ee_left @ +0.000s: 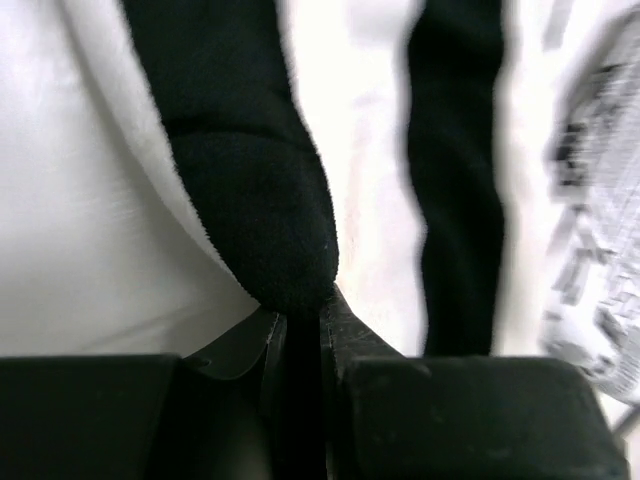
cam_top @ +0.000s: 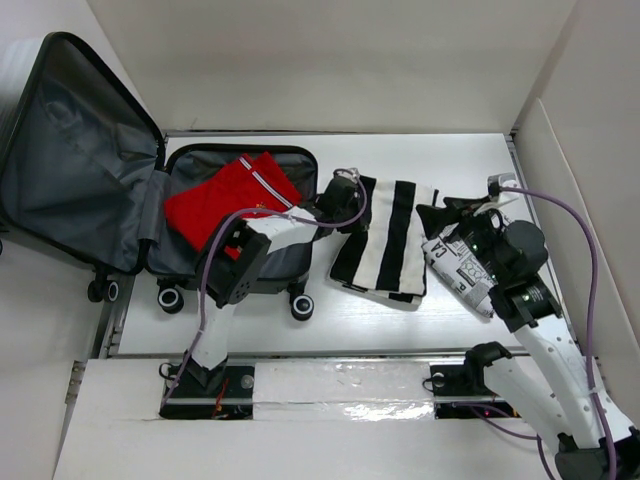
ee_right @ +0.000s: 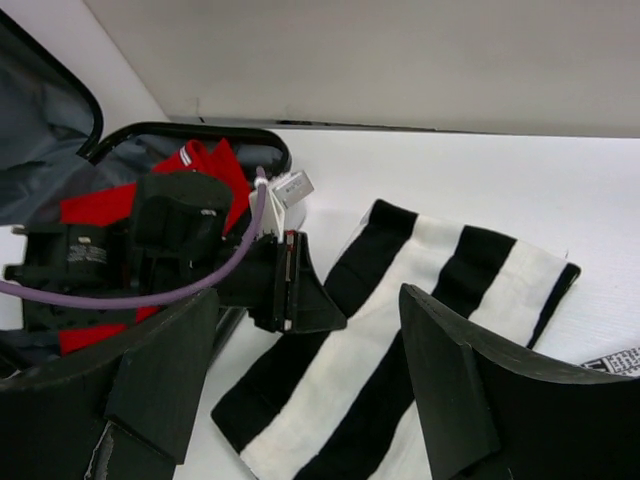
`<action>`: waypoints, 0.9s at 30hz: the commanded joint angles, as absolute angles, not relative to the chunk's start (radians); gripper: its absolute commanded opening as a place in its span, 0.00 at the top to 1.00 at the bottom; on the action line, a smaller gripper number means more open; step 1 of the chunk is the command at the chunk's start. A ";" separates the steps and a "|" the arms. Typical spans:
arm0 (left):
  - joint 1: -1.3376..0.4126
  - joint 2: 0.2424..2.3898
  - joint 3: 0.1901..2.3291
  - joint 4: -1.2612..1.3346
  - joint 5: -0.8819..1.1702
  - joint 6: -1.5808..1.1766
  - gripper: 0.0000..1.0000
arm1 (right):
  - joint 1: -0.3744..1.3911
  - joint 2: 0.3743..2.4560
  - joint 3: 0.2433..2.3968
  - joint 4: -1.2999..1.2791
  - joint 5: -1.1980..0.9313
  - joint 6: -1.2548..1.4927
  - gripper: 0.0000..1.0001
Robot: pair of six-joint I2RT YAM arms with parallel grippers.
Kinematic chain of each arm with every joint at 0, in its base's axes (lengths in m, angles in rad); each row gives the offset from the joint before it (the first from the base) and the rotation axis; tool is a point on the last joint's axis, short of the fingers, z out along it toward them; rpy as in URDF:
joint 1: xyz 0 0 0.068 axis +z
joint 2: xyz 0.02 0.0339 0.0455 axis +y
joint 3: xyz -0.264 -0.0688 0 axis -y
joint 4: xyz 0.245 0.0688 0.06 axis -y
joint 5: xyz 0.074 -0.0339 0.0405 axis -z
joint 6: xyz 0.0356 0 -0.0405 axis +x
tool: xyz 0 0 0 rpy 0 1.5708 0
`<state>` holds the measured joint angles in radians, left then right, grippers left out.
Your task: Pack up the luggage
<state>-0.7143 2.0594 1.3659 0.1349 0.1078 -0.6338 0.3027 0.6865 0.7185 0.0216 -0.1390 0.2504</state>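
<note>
The luggage (cam_top: pixel 285 268) lies open at the left, its lid (cam_top: pixel 70 150) leaning back and showing grey lining. A red garment (cam_top: pixel 225 205) lies in its base. A black-and-white striped cloth (cam_top: pixel 395 235) lies on the table right of it. My left gripper (cam_top: pixel 350 212) is shut on the cloth's left black stripe (ee_left: pixel 250 190), pinching its edge between the fingertips. My right gripper (cam_top: pixel 452 212) hangs open and empty over the cloth's right side. In the right wrist view its fingers (ee_right: pixel 160 370) stand wide apart above the cloth (ee_right: pixel 400 320), facing the left gripper (ee_right: pixel 300 290).
A newspaper-print item (cam_top: pixel 460 270) lies under the right arm, right of the cloth, and also shows in the left wrist view (ee_left: pixel 600 250). White walls enclose the table at the back and right. The luggage's wheels (cam_top: pixel 172 298) stand near the table's front left.
</note>
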 commanded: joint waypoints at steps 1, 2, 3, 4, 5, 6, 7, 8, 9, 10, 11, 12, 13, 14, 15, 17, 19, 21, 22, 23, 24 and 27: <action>-0.707 1.866 1.509 0.089 0.146 -0.549 1.00 | 0.311 0.667 0.715 0.023 -0.137 0.250 0.22; -0.707 1.844 1.528 0.071 0.147 -0.540 1.00 | 0.311 0.664 0.712 0.023 -0.126 0.252 0.22; -0.678 1.823 1.554 0.045 0.155 -0.523 1.00 | 0.311 0.663 0.712 0.020 -0.121 0.252 0.22; -0.663 1.778 1.565 0.034 0.164 -0.519 1.00 | 0.311 0.657 0.712 0.017 -0.118 0.252 0.22; -0.646 1.757 1.572 0.022 0.169 -0.514 1.00 | 0.311 0.652 0.712 0.015 -0.115 0.252 0.21; -0.628 1.737 1.578 0.002 0.172 -0.511 1.00 | 0.311 0.649 0.712 0.015 -0.114 0.252 0.21; -0.582 1.697 1.580 -0.020 0.184 -0.505 1.00 | 0.311 0.646 0.712 0.014 -0.112 0.252 0.21; -0.557 1.674 1.575 -0.035 0.190 -0.503 1.00 | 0.311 0.641 0.712 0.009 -0.110 0.249 0.21; -0.530 1.651 1.565 -0.049 0.196 -0.500 1.00 | 0.311 0.641 0.713 0.006 -0.109 0.247 0.21; -0.468 1.603 1.534 -0.054 0.218 -0.499 1.00 | 0.311 0.638 0.712 0.005 -0.110 0.245 0.21; -0.433 1.579 1.519 -0.058 0.227 -0.494 1.00 | 0.311 0.635 0.712 0.003 -0.110 0.245 0.21; -0.396 1.557 1.502 -0.069 0.233 -0.491 1.00 | 0.311 0.632 0.712 0.005 -0.110 0.245 0.21; -0.356 1.511 1.459 -0.072 0.239 -0.486 1.00 | 0.311 0.632 0.712 0.005 -0.112 0.245 0.21; -0.271 1.490 1.436 -0.072 0.242 -0.485 1.00 | 0.311 0.634 0.712 0.006 -0.115 0.245 0.21; -0.224 1.468 1.407 -0.068 0.247 -0.488 1.00 | 0.311 0.632 0.712 0.006 -0.115 0.247 0.21; -0.081 1.430 1.315 -0.055 0.313 -0.500 1.00 | 0.311 0.632 0.712 0.006 -0.118 0.247 0.21; 0.001 1.411 1.206 -0.019 0.378 -0.523 1.00 | 0.311 0.634 0.709 0.008 -0.118 0.247 0.21; 0.095 1.419 1.148 -0.009 0.390 -0.532 1.00 | 0.311 0.635 0.709 0.012 -0.123 0.247 0.21; 0.122 1.437 1.106 -0.014 0.387 -0.532 1.00 | 0.311 0.637 0.709 0.015 -0.124 0.245 0.21; 0.144 1.446 1.089 -0.017 0.382 -0.531 1.00 | 0.311 0.638 0.706 0.018 -0.126 0.244 0.21; 0.181 1.451 1.069 -0.018 0.364 -0.531 1.00 | 0.311 0.641 0.709 0.015 -0.127 0.244 0.21; 0.204 1.466 1.025 -0.049 0.270 -0.532 1.00 | 0.311 0.650 0.704 0.012 -0.126 0.239 0.20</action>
